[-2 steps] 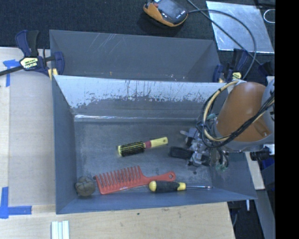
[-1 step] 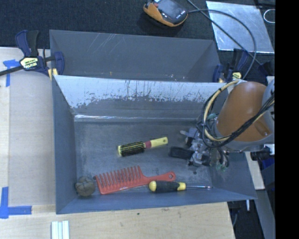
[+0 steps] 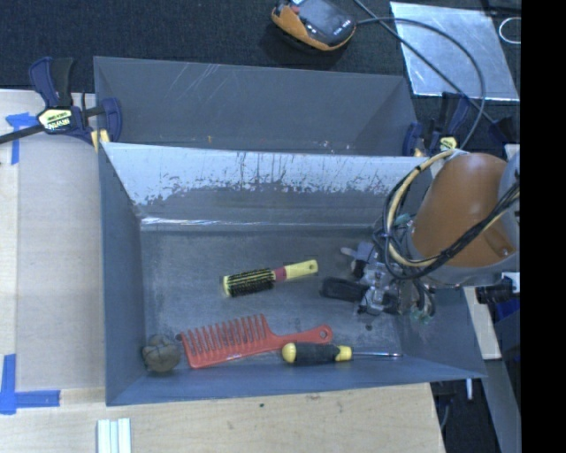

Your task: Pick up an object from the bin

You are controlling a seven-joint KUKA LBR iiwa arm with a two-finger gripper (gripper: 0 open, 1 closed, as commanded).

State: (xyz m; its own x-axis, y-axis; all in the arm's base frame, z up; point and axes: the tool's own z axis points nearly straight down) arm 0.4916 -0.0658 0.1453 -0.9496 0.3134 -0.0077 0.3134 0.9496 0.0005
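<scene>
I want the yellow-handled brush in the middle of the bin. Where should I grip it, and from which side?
Probably the yellow handle, from straight above, closing across its narrow width. The brush lies flat, apart from the red comb, with bare floor either side of the handle; the bristled head is thicker and would likely give.

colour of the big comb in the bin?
The comb is red all over, handle included; camera view.

At the top of the view lies a black, rough surface (image 3: 177,26), perhaps carpet. On it rest an orange and black device (image 3: 314,22) and a grey metal sheet (image 3: 451,53), which a dark cable (image 3: 433,33) crosses. A pale wooden worktop (image 3: 53,265) extends at the left and along the bottom.
</scene>
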